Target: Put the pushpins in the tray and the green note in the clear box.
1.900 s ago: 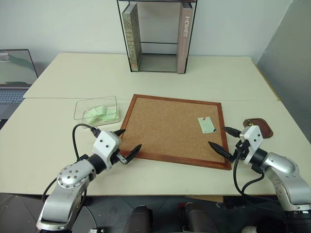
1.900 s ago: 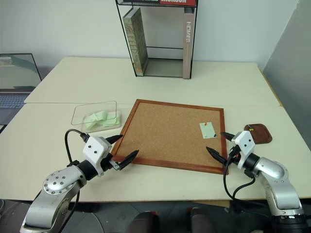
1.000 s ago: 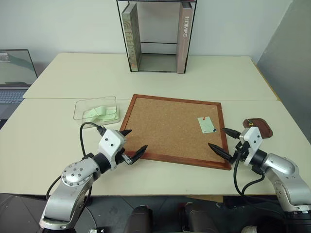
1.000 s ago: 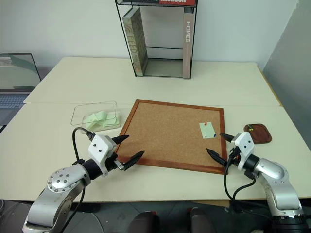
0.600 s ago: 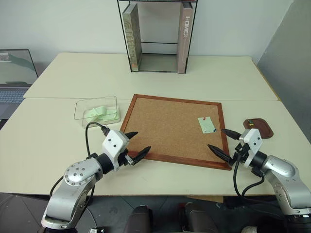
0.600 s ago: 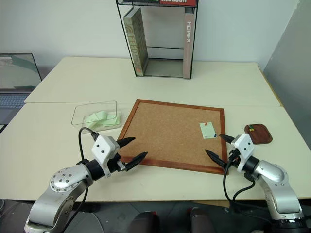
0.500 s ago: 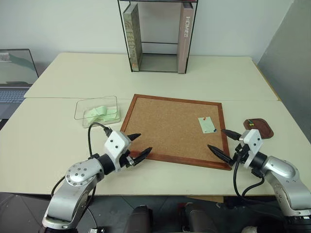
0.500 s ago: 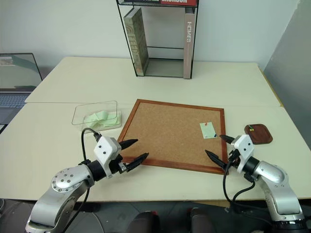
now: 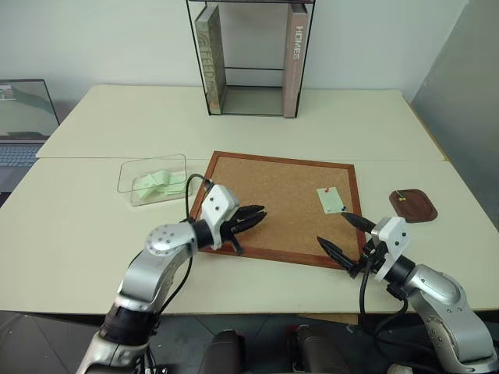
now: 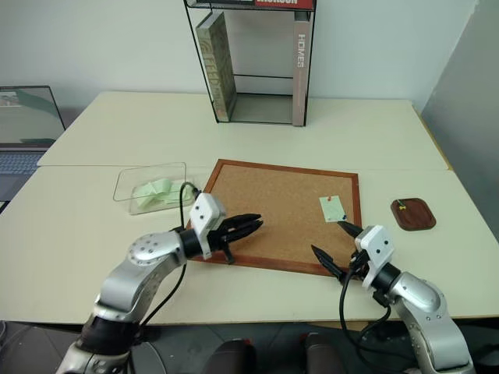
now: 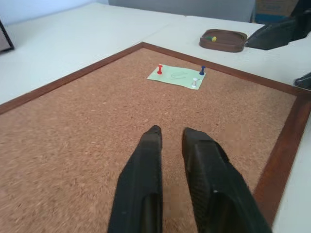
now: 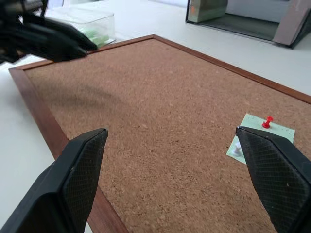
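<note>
Left tool (image 9: pixel 257 214) has swung over the corkboard (image 9: pixel 273 195) and nearly closed, empty; right tool (image 9: pixel 341 231) stays wide open.

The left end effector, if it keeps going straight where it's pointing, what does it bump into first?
Probably the green note pinned to the corkboard. The left end effector points across bare cork toward it, though it may pass above.

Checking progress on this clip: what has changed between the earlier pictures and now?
The left hand swung in from beside the clear box over the corkboard and closed its fingers on nothing. The right hand shifted slightly inward along the board's near right corner, open. The green note stays pinned, with its pushpins in place; the tray is unmoved.
</note>
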Motion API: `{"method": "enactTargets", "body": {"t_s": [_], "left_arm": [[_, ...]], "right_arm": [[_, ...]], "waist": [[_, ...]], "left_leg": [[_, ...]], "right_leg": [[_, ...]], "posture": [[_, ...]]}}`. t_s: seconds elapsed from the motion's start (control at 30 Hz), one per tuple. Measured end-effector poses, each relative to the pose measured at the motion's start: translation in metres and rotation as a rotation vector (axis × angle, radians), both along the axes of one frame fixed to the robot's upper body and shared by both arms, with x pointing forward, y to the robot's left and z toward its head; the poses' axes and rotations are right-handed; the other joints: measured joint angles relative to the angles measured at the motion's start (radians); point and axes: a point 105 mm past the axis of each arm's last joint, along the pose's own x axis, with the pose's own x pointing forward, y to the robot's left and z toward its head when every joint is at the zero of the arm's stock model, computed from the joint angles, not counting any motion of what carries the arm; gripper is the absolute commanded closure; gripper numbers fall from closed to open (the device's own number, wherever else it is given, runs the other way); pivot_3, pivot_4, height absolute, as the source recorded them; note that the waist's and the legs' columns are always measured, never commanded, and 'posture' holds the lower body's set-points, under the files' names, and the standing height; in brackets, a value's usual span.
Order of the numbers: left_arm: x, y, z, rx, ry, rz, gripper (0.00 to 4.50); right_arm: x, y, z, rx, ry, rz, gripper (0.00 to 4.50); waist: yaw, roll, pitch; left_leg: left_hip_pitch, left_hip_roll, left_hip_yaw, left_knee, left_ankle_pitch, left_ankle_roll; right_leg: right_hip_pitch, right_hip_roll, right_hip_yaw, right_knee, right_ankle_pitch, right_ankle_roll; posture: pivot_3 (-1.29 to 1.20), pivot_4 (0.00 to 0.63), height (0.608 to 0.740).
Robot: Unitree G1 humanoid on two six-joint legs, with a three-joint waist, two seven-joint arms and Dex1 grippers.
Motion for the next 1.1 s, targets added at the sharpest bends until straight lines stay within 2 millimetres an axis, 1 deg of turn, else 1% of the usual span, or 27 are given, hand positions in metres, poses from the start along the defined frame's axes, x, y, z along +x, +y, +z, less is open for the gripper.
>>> {"method": "enactTargets", "body": {"t_s": [0.03,0.13,0.23,0.3,0.37,0.57,0.67,0.73,0.9,1.07,1.1], "left_arm": [[0.006,-0.004,0.001,-0.003,-0.003,-0.009,4.48],[0.016,-0.014,0.002,-0.008,-0.015,-0.047,4.48],[0.027,-0.028,-0.001,-0.012,-0.013,-0.063,4.48],[0.030,-0.037,-0.006,-0.001,-0.014,-0.084,4.48],[0.029,-0.043,-0.012,0.013,-0.010,-0.113,4.48],[0.033,-0.047,-0.041,0.056,0.042,-0.117,4.48],[0.039,-0.050,-0.042,0.073,0.021,-0.126,4.48],[0.041,-0.052,-0.043,0.076,0.008,-0.128,4.48],[0.041,-0.054,-0.043,0.071,-0.004,-0.134,4.48],[0.039,-0.052,-0.044,0.073,-0.002,-0.140,4.48],[0.039,-0.052,-0.044,0.074,-0.004,-0.141,4.50]], "right_arm": [[0.001,0.001,0.002,0.005,-0.004,-0.006,0.00],[0.001,0.009,0.008,0.017,-0.023,0.000,0.00],[0.004,0.009,0.009,0.018,-0.012,-0.016,0.00],[0.009,0.009,0.012,0.015,-0.012,-0.018,0.00],[0.015,0.008,0.015,0.010,-0.009,-0.033,0.00],[0.049,-0.004,0.016,0.004,0.052,-0.143,0.00],[0.066,-0.007,0.023,0.015,0.059,-0.171,0.00],[0.077,-0.008,0.025,0.014,0.067,-0.184,0.00],[0.111,-0.016,0.016,-0.047,0.110,-0.257,0.00],[0.123,-0.020,-0.003,-0.096,0.152,-0.284,0.00],[0.125,-0.021,-0.007,-0.103,0.157,-0.292,0.19]], "waist": [[0.001,0.000,0.000],[0.000,0.000,0.000],[0.001,0.000,0.000],[-0.001,0.000,0.000],[-0.003,0.000,0.000],[-0.001,0.000,0.000],[0.000,0.000,0.000],[-0.001,0.000,0.000],[0.000,0.000,0.000],[-0.001,0.000,-0.001],[-0.002,0.000,-0.001]], "left_leg": [[0.000,0.000,0.000,0.000,0.000,0.000],[0.000,0.000,0.000,0.000,0.000,0.000],[-0.001,-0.001,0.000,0.000,0.000,0.000],[-0.001,-0.001,0.001,0.000,0.000,0.000],[0.000,0.000,0.001,0.000,0.000,0.000],[0.000,-0.001,0.000,0.001,0.000,0.000],[0.000,-0.001,0.000,0.001,0.000,0.000],[0.000,-0.001,0.000,0.001,0.000,0.000],[0.000,-0.001,0.001,0.001,0.000,0.000],[0.000,-0.001,0.001,0.000,0.000,0.000],[0.000,-0.001,0.001,0.000,0.000,0.000]], "right_leg": [[0.000,0.000,0.000,0.000,0.000,0.000],[0.000,0.000,0.001,0.000,0.000,0.000],[0.000,0.000,0.000,-0.001,0.000,0.000],[0.000,0.000,0.001,-0.001,0.000,0.000],[0.000,0.000,0.001,-0.001,0.000,0.000],[0.000,0.000,0.000,0.001,0.000,0.000],[0.000,0.000,0.000,0.000,0.000,0.000],[0.000,0.000,0.001,0.000,0.000,0.000],[0.000,0.000,0.001,0.001,0.001,0.000],[0.000,0.000,0.001,0.001,0.002,-0.002],[0.000,0.000,0.001,0.001,0.002,-0.002]], "posture": [[0.00,0.150,0.740],[0.00,0.150,0.740],[0.00,0.150,0.740],[0.00,0.150,0.740],[0.00,0.150,0.740],[0.00,0.150,0.740],[0.00,0.150,0.740],[0.00,0.150,0.740],[0.00,0.150,0.740],[0.00,0.150,0.740],[0.00,0.150,0.740]]}}
